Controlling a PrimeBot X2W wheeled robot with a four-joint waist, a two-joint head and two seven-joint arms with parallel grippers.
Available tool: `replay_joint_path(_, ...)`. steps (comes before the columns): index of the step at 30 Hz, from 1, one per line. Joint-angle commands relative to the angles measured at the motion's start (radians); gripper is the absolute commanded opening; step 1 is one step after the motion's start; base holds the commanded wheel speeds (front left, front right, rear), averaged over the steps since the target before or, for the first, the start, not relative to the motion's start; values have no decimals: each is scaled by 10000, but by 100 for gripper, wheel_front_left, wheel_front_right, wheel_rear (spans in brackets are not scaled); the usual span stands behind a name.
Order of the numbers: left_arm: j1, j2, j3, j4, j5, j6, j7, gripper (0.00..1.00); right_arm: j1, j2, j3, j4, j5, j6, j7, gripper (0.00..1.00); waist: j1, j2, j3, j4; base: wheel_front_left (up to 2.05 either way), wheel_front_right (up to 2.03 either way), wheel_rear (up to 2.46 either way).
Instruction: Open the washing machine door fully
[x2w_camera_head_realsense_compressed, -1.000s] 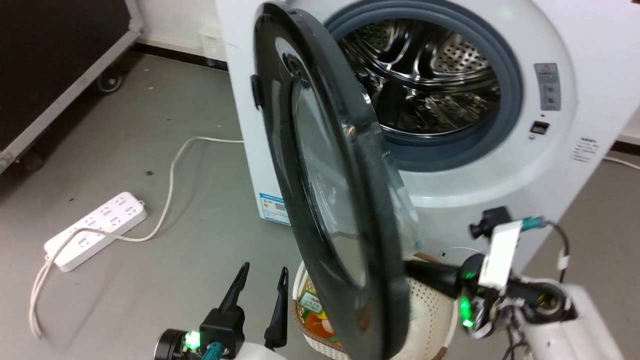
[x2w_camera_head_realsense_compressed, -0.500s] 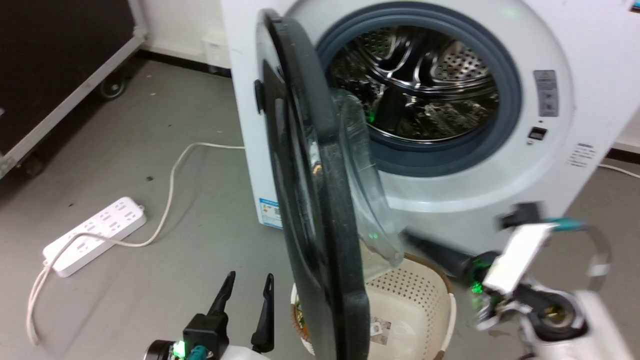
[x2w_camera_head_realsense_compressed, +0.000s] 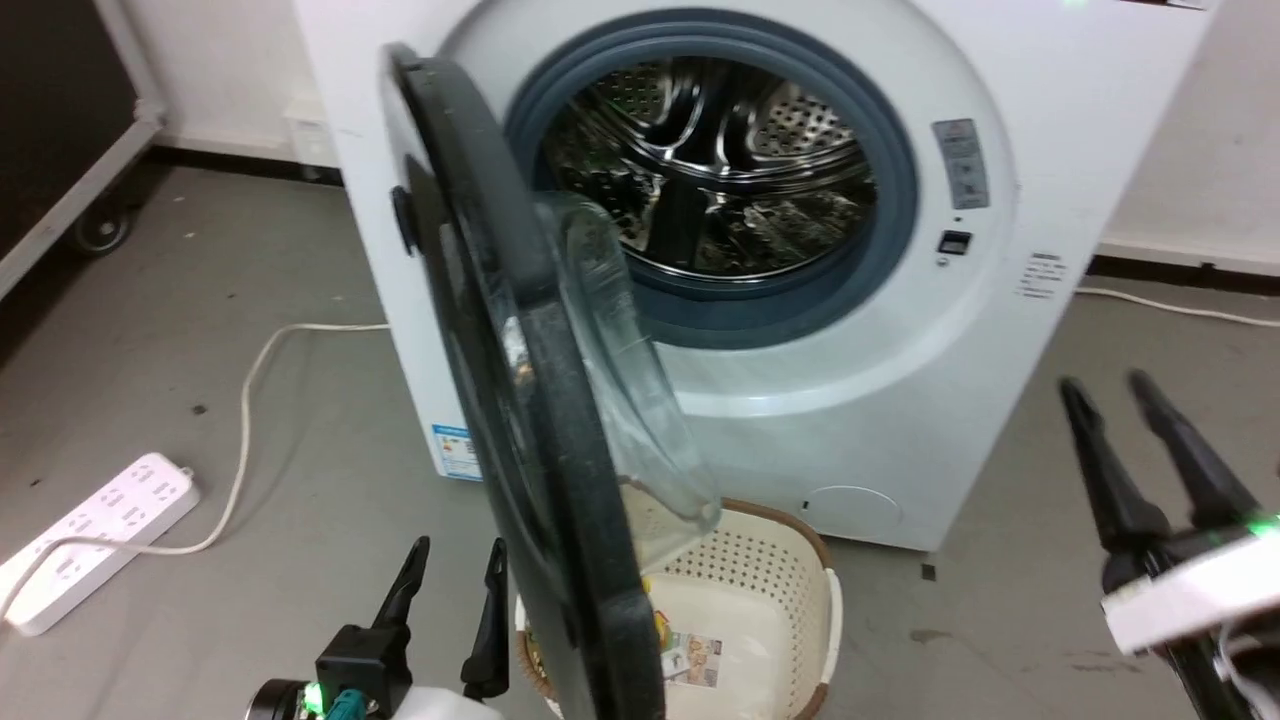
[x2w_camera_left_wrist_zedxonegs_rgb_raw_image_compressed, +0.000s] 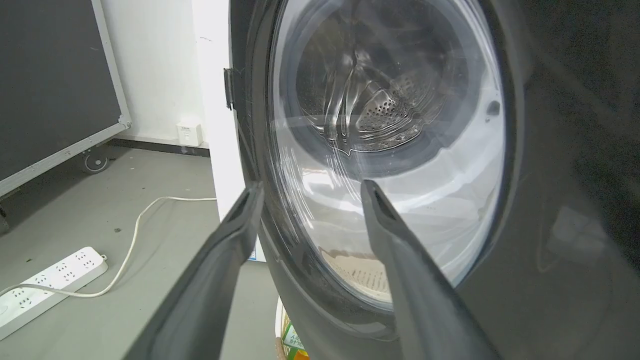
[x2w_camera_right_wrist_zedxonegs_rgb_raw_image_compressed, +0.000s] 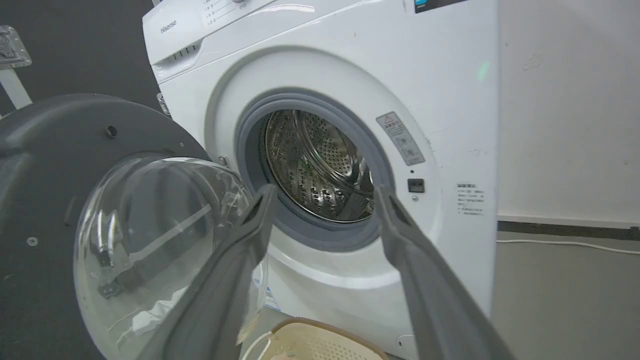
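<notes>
The white washing machine (x2w_camera_head_realsense_compressed: 1000, 60) stands with its steel drum (x2w_camera_head_realsense_compressed: 700, 160) exposed. Its round black washing machine door (x2w_camera_head_realsense_compressed: 520, 400) is swung out on the left and stands nearly edge-on in the head view, with the clear glass bowl (x2w_camera_head_realsense_compressed: 620, 380) bulging toward the drum. My left gripper (x2w_camera_head_realsense_compressed: 455, 555) is open low in front of the door's outer face (x2w_camera_left_wrist_zedxonegs_rgb_raw_image_compressed: 550, 225), touching nothing. My right gripper (x2w_camera_head_realsense_compressed: 1105, 382) is open at the lower right, well clear of the door. The right wrist view shows the door's inner side (x2w_camera_right_wrist_zedxonegs_rgb_raw_image_compressed: 45, 165) and the machine (x2w_camera_right_wrist_zedxonegs_rgb_raw_image_compressed: 350, 75).
A cream perforated basket (x2w_camera_head_realsense_compressed: 800, 545) sits on the floor under the door's lower edge. A white power strip (x2w_camera_head_realsense_compressed: 90, 530) and its cable (x2w_camera_head_realsense_compressed: 250, 390) lie on the grey floor at left. A black wheeled case (x2w_camera_head_realsense_compressed: 60, 90) stands at far left.
The door has swung wider, from showing its outer face to nearly edge-on. My right gripper has come out from behind the door's bottom to the lower right. The head camera has shifted.
</notes>
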Motion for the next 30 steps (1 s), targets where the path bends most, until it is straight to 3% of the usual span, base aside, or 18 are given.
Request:
replay_joint_path(1, 194, 31, 24, -29, 7, -54, -53, 100, 293, -6, -82, -65, -362, 10, -325, 100, 0, 0, 4, -138, 0, 0, 0)
replay_joint_path(7, 370, 64, 166, -388, 5, -340, -53, 100, 1391, 681, -908, 146, -2876, 10, -2040, 100, 0, 0, 29, -443, 0, 0, 0)
replay_joint_path(12, 565, 35, 255, -729, 70, -546, -53, 100, 2215, 1558, -1285, 229, -3997, 10, -2578, 100, 0, 0, 2, -559, 0, 0, 0)
replay_joint_path(17, 715, -10, 376, -1022, 182, -680, -53, 100, 2792, 2205, -1449, 536, -4376, 10, -2767, 100, 0, 0, -38, -557, 0, 0, 0)
replay_joint_path(26, 990, -153, 574, -1385, 182, -769, -53, 100, 2792, 2403, -1379, 1064, -4298, 10, -2863, 100, 0, 0, -59, -449, 0, 0, 0)
replay_joint_path(27, 1007, -182, 699, -1483, 40, -746, -53, 0, 2747, 2404, -1354, 1075, -4278, 10, -2869, 100, 0, 0, -47, -413, 0, 0, 0)
replay_joint_path(30, 1008, -208, 746, -1676, 47, -733, -53, 0, 2695, 2392, -1345, 1076, -4241, 10, -2873, 100, 0, 0, -33, -356, 0, 0, 0)
